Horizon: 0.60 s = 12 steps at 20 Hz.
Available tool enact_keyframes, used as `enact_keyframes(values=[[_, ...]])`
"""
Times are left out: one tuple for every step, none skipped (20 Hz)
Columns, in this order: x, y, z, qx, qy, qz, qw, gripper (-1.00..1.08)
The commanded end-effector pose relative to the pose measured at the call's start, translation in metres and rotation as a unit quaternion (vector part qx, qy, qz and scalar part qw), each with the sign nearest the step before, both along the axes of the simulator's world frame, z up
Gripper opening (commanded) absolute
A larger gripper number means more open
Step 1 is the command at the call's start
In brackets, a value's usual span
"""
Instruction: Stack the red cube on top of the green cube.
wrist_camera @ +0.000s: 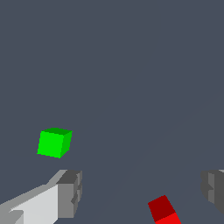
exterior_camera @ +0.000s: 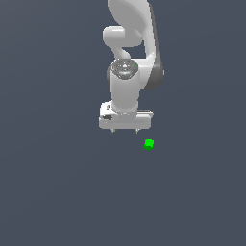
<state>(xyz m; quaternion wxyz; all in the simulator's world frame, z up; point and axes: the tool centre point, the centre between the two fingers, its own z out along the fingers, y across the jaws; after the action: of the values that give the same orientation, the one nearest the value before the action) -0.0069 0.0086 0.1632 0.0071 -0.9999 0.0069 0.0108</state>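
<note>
A tiny green cube (exterior_camera: pixel 149 144) rests on the dark floor, just below and toward the exterior view's right of my white gripper (exterior_camera: pixel 124 130). The gripper hangs above the floor with its two short fingertips wide apart. In the wrist view the green cube (wrist_camera: pixel 54 142) lies beyond one grey finger (wrist_camera: pixel 70 192). The red cube (wrist_camera: pixel 163 211) shows at that picture's edge, between the two fingers and nearer the other finger (wrist_camera: pixel 213 189). In the exterior view the red cube is hidden behind the hand.
A plain dark grey floor (exterior_camera: pixel 57 182) spreads all around. The white arm (exterior_camera: pixel 129 43) rises behind the gripper in the exterior view.
</note>
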Motion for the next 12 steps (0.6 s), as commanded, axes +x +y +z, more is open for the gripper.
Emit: enact_keyframes(values=[[0.0,0.0,0.0,0.0,0.0,0.0,1.0,1.0],[0.0,0.0,0.0,0.0,0.0,0.0,1.0,1.0],[-0.001,0.0,0.0,0.0,0.0,0.001,1.0,1.0],[-0.001,0.0,-0.001,0.0,0.0,0.002,1.0,1.0],[-0.002,0.0,-0.001,0.0,0.0,0.003,1.0,1.0],[-0.004,-0.001,-0.002,0.0,0.0,0.005,1.0,1.0],[-0.006,-0.001,-0.003,0.0,0.0,0.007,1.0,1.0],[-0.008,-0.001,-0.004,0.0,-0.001,0.01,1.0,1.0],[-0.01,-0.002,-0.005,0.0,-0.001,0.013,0.9999,1.0],[-0.013,-0.003,-0.006,0.0,-0.001,0.016,0.9999,1.0],[-0.016,-0.003,-0.008,0.0,-0.001,0.02,0.9998,1.0],[-0.019,-0.004,-0.01,-0.001,-0.001,0.025,0.9997,1.0]])
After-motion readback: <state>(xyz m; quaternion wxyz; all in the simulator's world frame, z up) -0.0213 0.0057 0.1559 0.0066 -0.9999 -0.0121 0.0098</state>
